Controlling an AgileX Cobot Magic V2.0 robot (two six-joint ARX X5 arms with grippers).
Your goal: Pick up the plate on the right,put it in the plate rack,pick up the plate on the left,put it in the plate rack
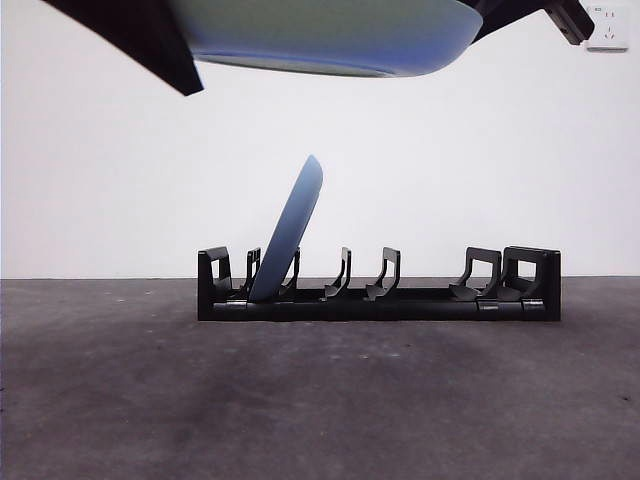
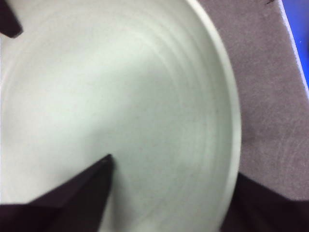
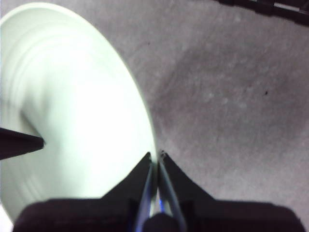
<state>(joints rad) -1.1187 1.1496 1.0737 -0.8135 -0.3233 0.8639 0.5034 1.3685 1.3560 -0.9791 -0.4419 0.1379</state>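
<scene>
A pale plate (image 1: 330, 35) hangs level, high above the black plate rack (image 1: 420, 300), with a dark arm at each of its ends. My left gripper (image 2: 174, 169) is still open, closing on this plate (image 2: 120, 82), one jaw on its inner face and the other under the rim. My right gripper (image 3: 155, 155) is pinched shut on the opposite rim of the same plate (image 3: 72, 111). A second plate (image 1: 290, 235), bluish on its back, stands leaning in a slot near the rack's left end. A strip of the rack (image 3: 270, 7) shows in the right wrist view.
The rack's middle and right slots hold nothing. Dark grey tabletop (image 1: 320, 400) spreads in front of the rack. A white wall socket (image 1: 607, 25) sits at the top right. A blue strip (image 2: 297, 43) runs along the table's side.
</scene>
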